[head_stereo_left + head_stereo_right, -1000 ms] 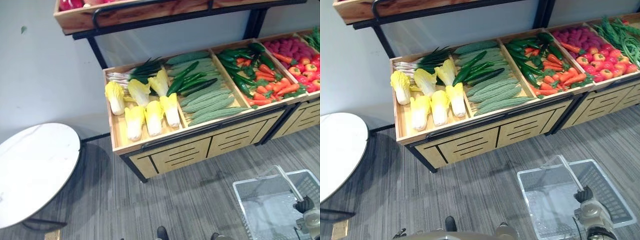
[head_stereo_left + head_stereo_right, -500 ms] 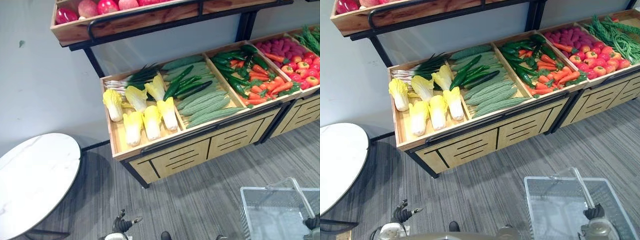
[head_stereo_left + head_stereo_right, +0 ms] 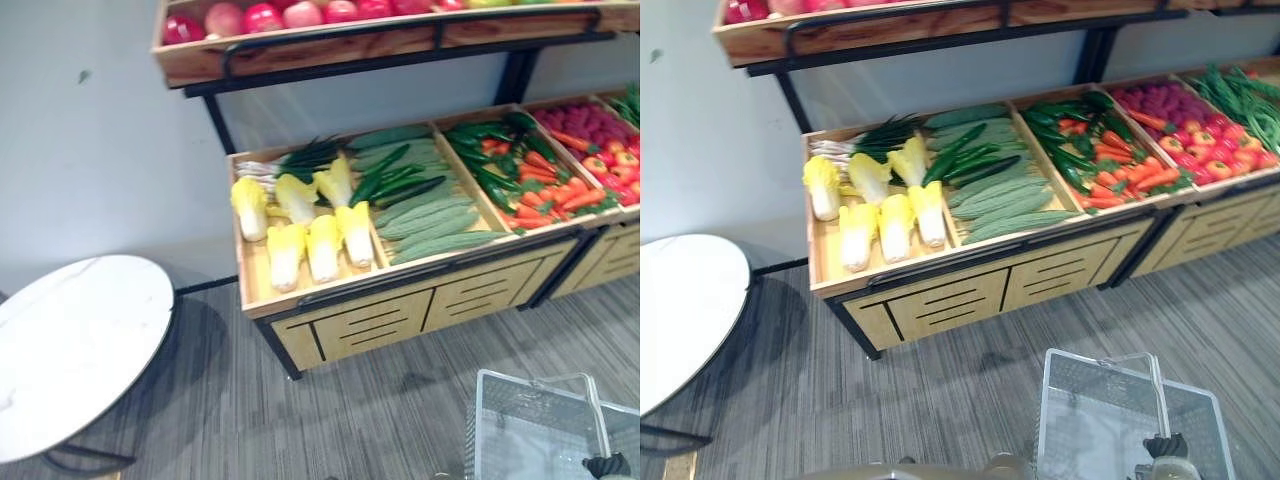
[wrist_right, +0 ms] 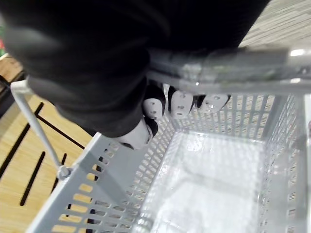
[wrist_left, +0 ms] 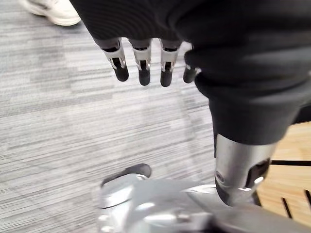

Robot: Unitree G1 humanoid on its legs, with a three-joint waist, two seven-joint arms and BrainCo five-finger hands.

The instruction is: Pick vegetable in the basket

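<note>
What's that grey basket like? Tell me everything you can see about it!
The basket is light grey, plastic-looking and rectangular, with slotted walls and a smooth bottom. Nothing lies inside. The right hand has its fingers curled round its thin handle. It is low before the wooden vegetable stand, over grey carpet; whether it touches the carpet is unclear.

Six cabbages (image 3: 323, 247), one grey basket (image 3: 1090, 375), one round table (image 3: 70, 350) — other vegetables (image 3: 430, 215) too crowded to count.

Shop setting: wooden produce stand (image 3: 420, 300), vegetables (image 3: 430, 215), shopping basket (image 3: 1080, 410).
</note>
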